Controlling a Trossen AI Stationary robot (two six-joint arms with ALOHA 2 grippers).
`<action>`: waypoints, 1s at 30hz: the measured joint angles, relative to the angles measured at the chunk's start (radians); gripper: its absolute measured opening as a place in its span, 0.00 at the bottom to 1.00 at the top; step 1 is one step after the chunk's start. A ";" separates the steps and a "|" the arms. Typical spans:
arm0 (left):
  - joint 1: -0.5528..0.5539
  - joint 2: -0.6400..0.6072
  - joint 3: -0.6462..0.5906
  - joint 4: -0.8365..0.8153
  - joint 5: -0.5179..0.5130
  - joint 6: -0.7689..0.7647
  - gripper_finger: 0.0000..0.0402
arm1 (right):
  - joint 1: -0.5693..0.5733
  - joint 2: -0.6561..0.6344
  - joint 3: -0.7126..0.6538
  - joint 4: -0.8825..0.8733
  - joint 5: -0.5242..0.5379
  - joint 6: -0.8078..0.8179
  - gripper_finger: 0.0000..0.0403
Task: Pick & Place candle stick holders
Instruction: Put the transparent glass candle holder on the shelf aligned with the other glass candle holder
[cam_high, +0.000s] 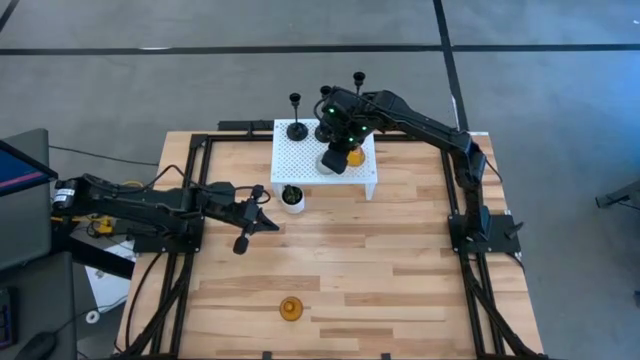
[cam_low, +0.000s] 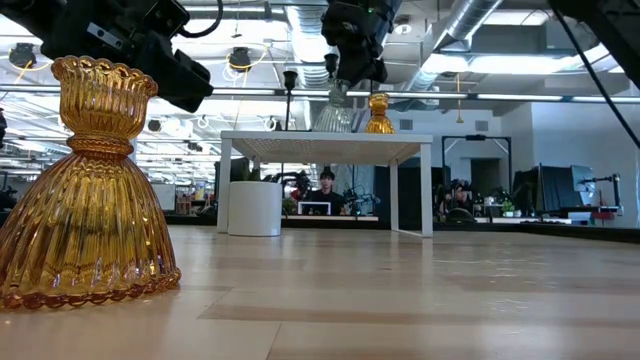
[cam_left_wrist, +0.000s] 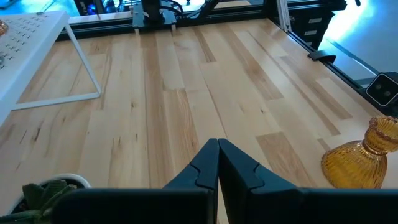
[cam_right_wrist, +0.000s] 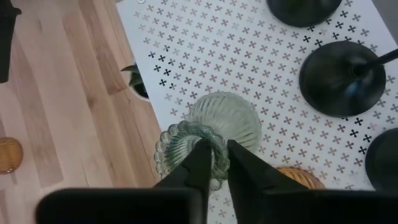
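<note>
My right gripper (cam_right_wrist: 214, 152) is over the white perforated stand (cam_high: 300, 160), shut on the clear glass candle stick holder (cam_right_wrist: 227, 118). An amber holder (cam_high: 354, 156) stands right beside the clear one. Black holders (cam_high: 296, 125) rest on their round bases at the stand's far side. A second amber holder (cam_high: 291, 309) stands on the table near the front edge and shows large in the low view (cam_low: 85, 190). My left gripper (cam_left_wrist: 217, 158) is shut and holds nothing. It hovers at the left of the table, near the small potted plant (cam_high: 292, 196). My right gripper pinches the clear holder's beaded top rim (cam_right_wrist: 214, 138). One finger (cam_right_wrist: 198, 165) seems to be inside the cup and the other (cam_right_wrist: 245, 168) outside. The fingers come steeply from above. The holder stays upright, its wide base (cam_low: 335, 122) at the stand's top.
The white stand is at the table's far middle on thin legs (cam_low: 427, 190). The white plant pot (cam_low: 255, 208) sits on the table beside its near left corner. Bare wood (cam_high: 400, 260) spreads across the middle and right of the table. Black frame rails (cam_high: 190, 180) edge the table.
</note>
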 joint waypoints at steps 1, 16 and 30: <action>0.000 0.000 0.000 0.000 0.000 0.000 0.02 | -0.001 0.001 -0.001 0.000 0.000 0.002 0.12; 0.000 0.000 0.000 0.000 0.000 0.000 0.02 | -0.016 0.005 -0.004 0.041 0.003 0.005 0.15; 0.000 0.000 0.000 0.000 0.000 0.000 0.02 | -0.032 -0.001 -0.001 0.038 0.003 -0.002 0.15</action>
